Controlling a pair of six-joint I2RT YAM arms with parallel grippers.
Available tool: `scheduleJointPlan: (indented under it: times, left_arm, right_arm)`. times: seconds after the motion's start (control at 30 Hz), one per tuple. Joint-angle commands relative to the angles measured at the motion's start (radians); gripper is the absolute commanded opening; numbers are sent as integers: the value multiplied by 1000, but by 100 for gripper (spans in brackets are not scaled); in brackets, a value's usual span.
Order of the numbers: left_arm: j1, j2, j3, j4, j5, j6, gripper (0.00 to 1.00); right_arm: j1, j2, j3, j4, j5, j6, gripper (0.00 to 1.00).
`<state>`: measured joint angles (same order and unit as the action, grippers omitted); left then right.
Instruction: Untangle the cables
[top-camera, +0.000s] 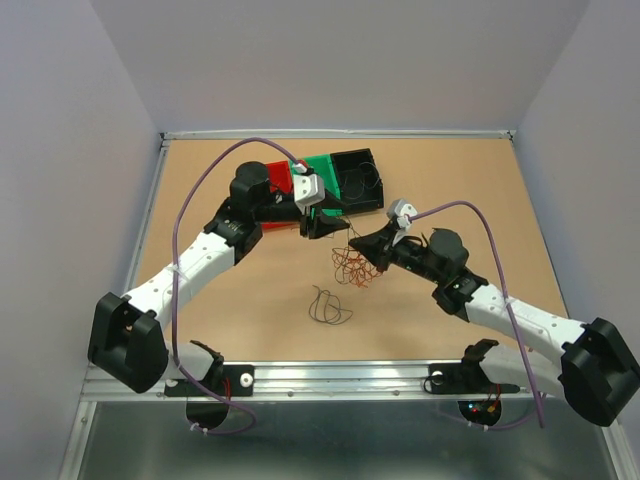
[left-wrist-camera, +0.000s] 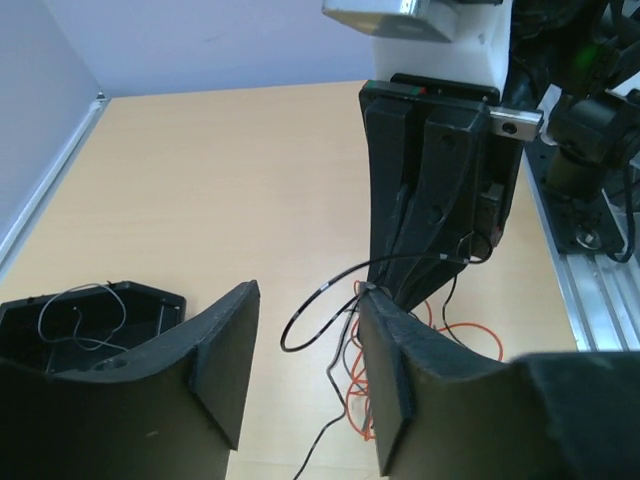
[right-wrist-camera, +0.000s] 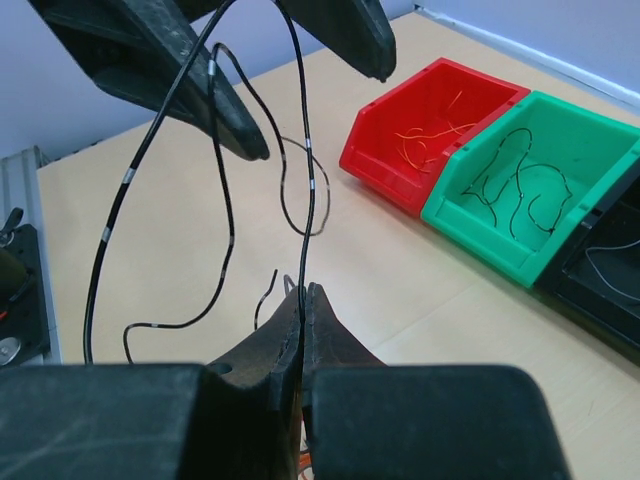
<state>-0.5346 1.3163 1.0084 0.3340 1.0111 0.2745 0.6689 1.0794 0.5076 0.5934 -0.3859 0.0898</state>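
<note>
A tangle of thin orange-red and brown cables (top-camera: 355, 266) hangs and lies mid-table under both grippers. My right gripper (right-wrist-camera: 303, 292) is shut on a thin black cable (right-wrist-camera: 303, 170) with white bands, which rises from its tips between the left gripper's fingers (right-wrist-camera: 160, 70). In the top view the right gripper (top-camera: 363, 244) is just right of the left gripper (top-camera: 322, 226). My left gripper (left-wrist-camera: 310, 292) is open. The black cable (left-wrist-camera: 312, 305) loops between its fingers and over the right fingertip (left-wrist-camera: 372, 300). Orange strands (left-wrist-camera: 470, 335) show behind it.
A separate dark cable (top-camera: 328, 306) lies loose on the table nearer the front. Red bin (top-camera: 278, 180), green bin (top-camera: 322, 170) and black bin (top-camera: 360, 178) stand at the back, with wires inside them. The purple arm cords arc above each arm.
</note>
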Motion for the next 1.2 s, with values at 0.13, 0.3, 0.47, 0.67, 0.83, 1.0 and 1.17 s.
scheduleJointPlan:
  times: [0.13,0.3,0.47,0.67,0.83,1.0,1.17]
  left_arm:
    - [-1,18,39,19,17,11,0]
    - [-1,-6,52,25,17,-52,0]
    - [7,-75,120,37,-61,-154,0]
    - [7,-83,431,-10,-45,-308,0]
    - [7,-74,683,-48,-121,-360,0]
    - [10,-80,800,-101,-302,-307,0]
    - [8,-72,727,-76,-417,-242,0]
  right_arm:
    - [3,-7,-3,63,-39,-5,1]
    - [3,34,16,62,-33,-7,1]
    - [5,108,58,63,-15,-21,8]
    - [3,260,137,65,-33,-18,11]
    - [4,364,198,63,-38,-18,10]
    - [1,386,207,62,-27,-18,10]
    - [1,334,172,60,-5,-27,9]
